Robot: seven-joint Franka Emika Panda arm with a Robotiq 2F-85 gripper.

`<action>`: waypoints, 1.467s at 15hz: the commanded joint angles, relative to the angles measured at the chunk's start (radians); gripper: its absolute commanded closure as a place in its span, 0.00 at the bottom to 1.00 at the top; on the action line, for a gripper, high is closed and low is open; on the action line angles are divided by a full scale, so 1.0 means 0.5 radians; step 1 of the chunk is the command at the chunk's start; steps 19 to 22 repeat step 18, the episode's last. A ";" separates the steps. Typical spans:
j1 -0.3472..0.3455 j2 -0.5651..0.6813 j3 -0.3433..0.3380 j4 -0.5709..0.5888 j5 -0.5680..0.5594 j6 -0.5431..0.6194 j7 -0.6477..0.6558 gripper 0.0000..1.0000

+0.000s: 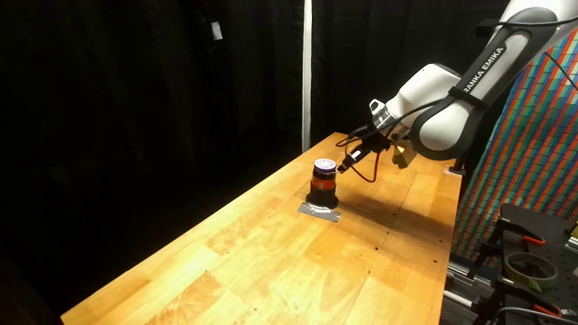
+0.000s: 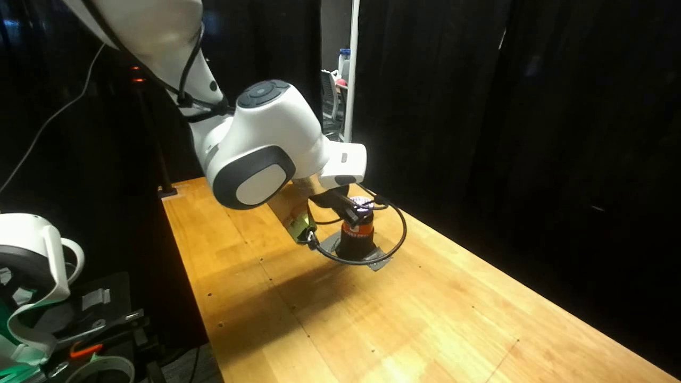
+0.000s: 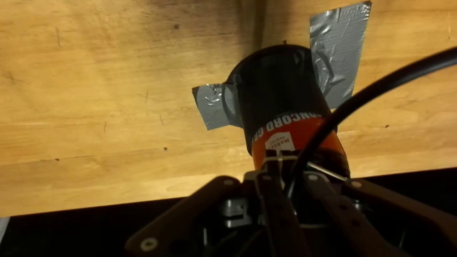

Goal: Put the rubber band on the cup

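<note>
The cup is an upright jar-like cylinder with a black lower part, a red-orange label and a purple-white lid; it also shows in an exterior view and in the wrist view. My gripper is at the cup's upper side, just below lid height; in the wrist view its fingertips are together. They are shut on a thin pale rubber band, which stretches from the fingertips toward the cup's top. How far the band goes round the cup is hidden behind the fingers and a cable.
Grey tape fixes the cup's black flange to the wooden table. A black cable loops from the wrist past the cup. The table's long edge lies close behind the cup, with black curtains beyond. A tape roll lies on a side stand.
</note>
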 commanded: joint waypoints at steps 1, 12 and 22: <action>-0.264 -0.035 0.247 -0.192 -0.141 0.356 0.068 0.92; -0.326 0.036 0.063 -0.382 -0.773 0.999 0.374 0.91; -0.933 -0.117 0.592 -0.317 -1.647 0.044 1.030 0.38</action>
